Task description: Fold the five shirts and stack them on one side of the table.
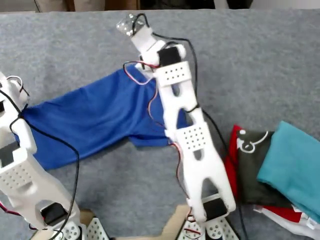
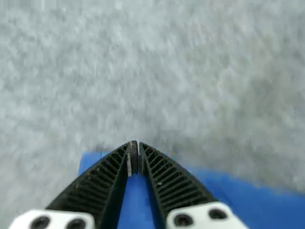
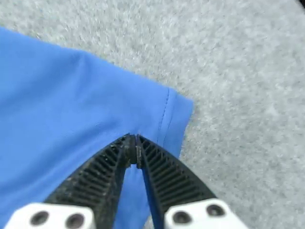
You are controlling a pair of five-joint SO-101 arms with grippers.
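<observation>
Left end effector (image 2: 133, 156), clamped on shirt (image 2: 248, 200)

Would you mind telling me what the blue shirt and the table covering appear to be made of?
Blue shirt: likely soft, matte knit fabric, given its stitched hem and gentle folds.
Table covering: seemingly grey felt or short-pile carpet, judging by its fuzzy, mottled surface.
</observation>
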